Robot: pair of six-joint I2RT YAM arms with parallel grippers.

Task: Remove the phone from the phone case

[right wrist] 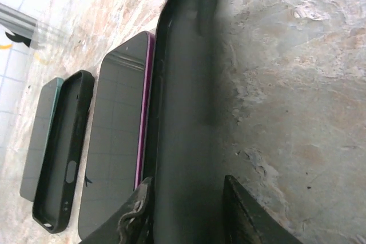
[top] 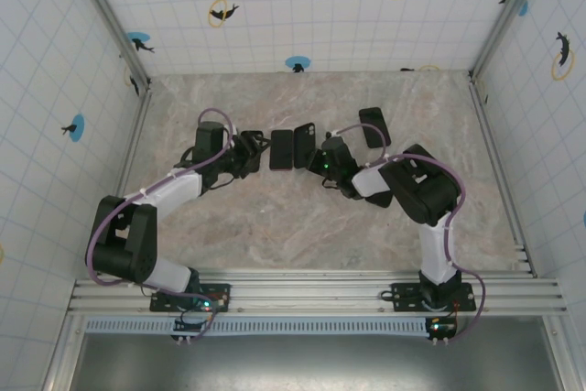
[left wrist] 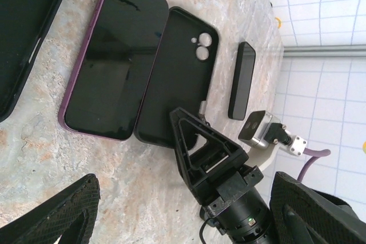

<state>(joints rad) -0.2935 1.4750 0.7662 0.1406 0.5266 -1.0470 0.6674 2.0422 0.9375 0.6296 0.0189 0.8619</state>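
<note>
While flat, the phone (left wrist: 114, 55) (purple-rimmed; glossy) adjoins the case (left wrist: 177, 78).

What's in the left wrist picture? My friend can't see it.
A purple-edged phone lies screen-up on the marble table, with an empty black case right beside it. The right end effector sits at the case's near end.

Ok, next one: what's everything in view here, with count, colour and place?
purple phone: 1, purple rim, flat, mid-table
empty case: 1, black, right of the purple phone
second case: 1, black, left of the purple phone
green phone: 1, dark green, left of the second case
black phones: at least 2, black, apart, on the right, one partly under the right arm
table: 1, beige marble
walls: white tiles, dolphin stickers
left gripper: open, by the second case
right gripper: at the empty case's end, grip unclear
</note>
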